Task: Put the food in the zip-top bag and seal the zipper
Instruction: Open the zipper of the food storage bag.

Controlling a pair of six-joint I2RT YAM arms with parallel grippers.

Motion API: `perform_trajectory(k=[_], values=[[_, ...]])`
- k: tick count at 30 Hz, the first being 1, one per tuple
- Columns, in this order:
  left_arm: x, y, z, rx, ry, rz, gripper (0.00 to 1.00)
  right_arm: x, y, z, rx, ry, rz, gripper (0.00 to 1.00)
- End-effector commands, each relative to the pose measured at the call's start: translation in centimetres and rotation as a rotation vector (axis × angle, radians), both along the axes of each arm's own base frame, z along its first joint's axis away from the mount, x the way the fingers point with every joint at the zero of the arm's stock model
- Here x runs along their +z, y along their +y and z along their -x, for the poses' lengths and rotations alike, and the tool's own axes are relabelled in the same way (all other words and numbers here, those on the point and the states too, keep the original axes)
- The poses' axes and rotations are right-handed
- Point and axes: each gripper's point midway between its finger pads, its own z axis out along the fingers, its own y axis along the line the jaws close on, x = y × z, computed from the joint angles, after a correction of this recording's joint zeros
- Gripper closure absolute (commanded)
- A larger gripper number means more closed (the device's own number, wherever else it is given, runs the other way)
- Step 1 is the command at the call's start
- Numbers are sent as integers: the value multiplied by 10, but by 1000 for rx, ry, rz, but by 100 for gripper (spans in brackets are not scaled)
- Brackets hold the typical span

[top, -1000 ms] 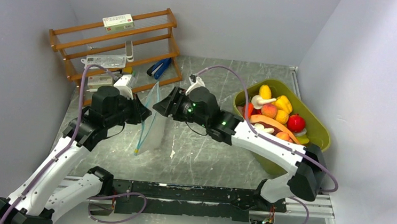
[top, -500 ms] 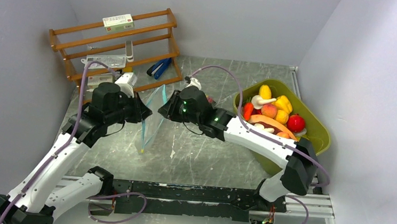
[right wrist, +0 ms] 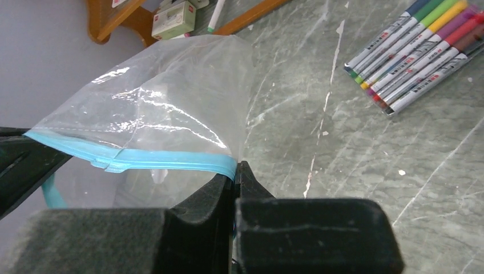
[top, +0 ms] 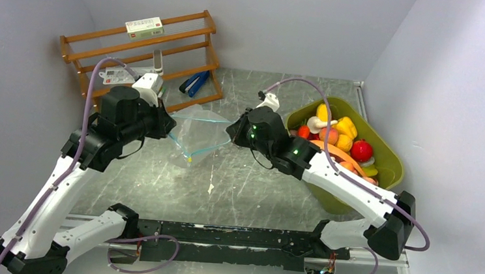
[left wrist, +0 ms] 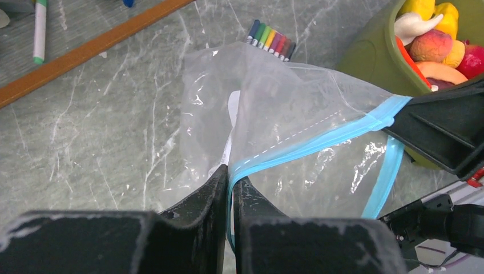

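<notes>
The clear zip-top bag (top: pixel 196 128) hangs above the table, stretched between my two grippers. My left gripper (left wrist: pixel 230 171) is shut on one end of the teal zipper (left wrist: pixel 319 140). At the other end my right gripper (right wrist: pixel 235 168) is shut on the same zipper (right wrist: pixel 165 160). A second teal strip sags below the taut one, so the mouth gapes a little. I see nothing inside the bag (right wrist: pixel 171 91). The food (top: pixel 333 134), glossy yellow, orange, red and white toy pieces, is piled in the olive-green tub (top: pixel 391 165) to the right of the right arm.
A row of coloured marker pens (right wrist: pixel 422 51) lies on the grey marbled table behind the bag. A wooden rack (top: pixel 102 53) stands at the back left with a small box (top: pixel 144 26) on top and a blue object (top: pixel 195 82) at its foot. Walls close in on three sides.
The right gripper has shut on the bag's zipper and pulled away to the right. The bag, which hung edge-on from the left gripper, is now spread between both.
</notes>
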Motion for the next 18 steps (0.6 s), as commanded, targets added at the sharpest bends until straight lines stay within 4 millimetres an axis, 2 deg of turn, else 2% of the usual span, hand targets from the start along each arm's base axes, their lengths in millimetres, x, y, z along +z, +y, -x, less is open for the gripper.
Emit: perform_trajectory(k=[1, 4, 7, 11, 16, 18], values=[[7, -4, 10, -59, -28, 23, 93, -24, -21, -6, -57, 3, 82, 100], [1, -22, 14, -151, -35, 79, 93, -24, -4, 1, 28, -4, 30, 100], [-14, -27, 13, -162, 1, 81, 93, -23, 10, 7, 121, -14, 21, 100], [-20, -31, 10, -196, -34, 78, 93, -21, 23, 12, 221, -40, 33, 94], [-39, -35, 9, -236, -90, 70, 93, -26, 36, 21, 305, -45, -9, 83], [-46, -34, 8, -240, -92, 63, 93, -29, 40, 24, 317, -27, -27, 68]])
